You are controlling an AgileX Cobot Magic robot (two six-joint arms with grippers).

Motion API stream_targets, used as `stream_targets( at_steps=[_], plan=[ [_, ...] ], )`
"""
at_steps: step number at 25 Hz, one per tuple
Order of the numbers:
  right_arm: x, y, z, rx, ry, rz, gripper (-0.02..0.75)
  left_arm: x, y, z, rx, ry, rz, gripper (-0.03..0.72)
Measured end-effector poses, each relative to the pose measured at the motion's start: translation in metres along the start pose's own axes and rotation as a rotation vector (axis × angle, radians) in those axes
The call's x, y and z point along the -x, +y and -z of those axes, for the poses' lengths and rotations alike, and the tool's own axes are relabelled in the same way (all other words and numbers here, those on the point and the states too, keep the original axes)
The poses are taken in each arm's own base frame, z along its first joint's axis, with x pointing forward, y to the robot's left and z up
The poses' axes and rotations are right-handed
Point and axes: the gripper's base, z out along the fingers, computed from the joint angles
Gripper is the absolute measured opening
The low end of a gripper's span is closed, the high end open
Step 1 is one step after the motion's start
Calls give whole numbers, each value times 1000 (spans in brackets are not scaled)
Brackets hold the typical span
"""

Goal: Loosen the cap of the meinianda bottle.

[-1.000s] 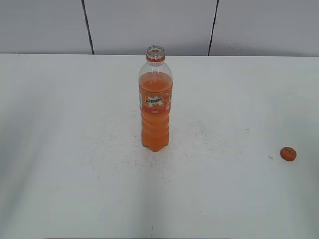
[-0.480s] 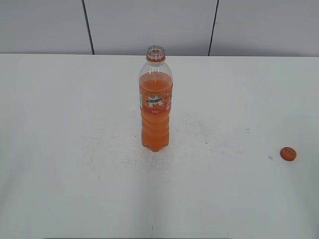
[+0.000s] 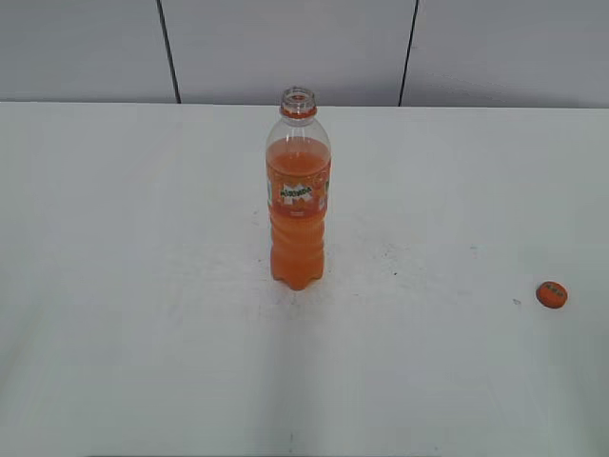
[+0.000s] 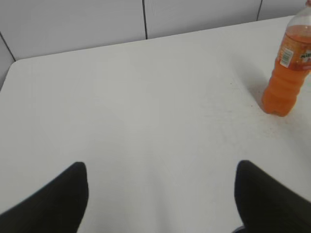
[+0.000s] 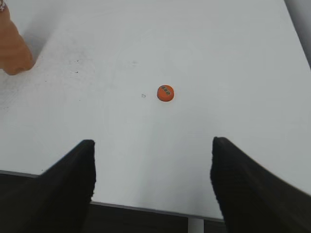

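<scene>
The meinianda bottle (image 3: 298, 205) stands upright in the middle of the white table (image 3: 143, 286), its mouth open with no cap on it, only the orange neck ring. It also shows in the left wrist view (image 4: 287, 73) and, as an orange edge, in the right wrist view (image 5: 10, 48). The orange cap (image 3: 551, 294) lies flat on the table at the right, apart from the bottle; it shows in the right wrist view (image 5: 165, 92). My left gripper (image 4: 160, 170) is open and empty above bare table. My right gripper (image 5: 153, 150) is open and empty near the table's front edge.
A grey panelled wall (image 3: 285, 48) runs behind the table. The table's front edge (image 5: 146, 208) shows under the right gripper. Neither arm shows in the exterior view.
The bottle and cap stay where they were; the bottle's label appears turned very slightly. No arm enters the exterior view.
</scene>
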Motion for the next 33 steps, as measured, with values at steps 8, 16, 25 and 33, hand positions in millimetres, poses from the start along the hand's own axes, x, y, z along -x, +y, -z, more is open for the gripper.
stream_targets(
  at_steps=[8,16,25,33],
  plan=[
    [0,0,-1,-2,-4,-14,546,0,-1,-1,-14,-6,-10,561],
    [-1,-5,-1,-52,-1,-55,546,0,-3,0,76,-4,29,561],
    [0,-5,-1,-54,-2,-57,546,0,-4,0,134,-3,53,561],
    [-1,-8,-1,-88,5,-28,546,0,-4,0,135,-4,53,561]
  ],
)
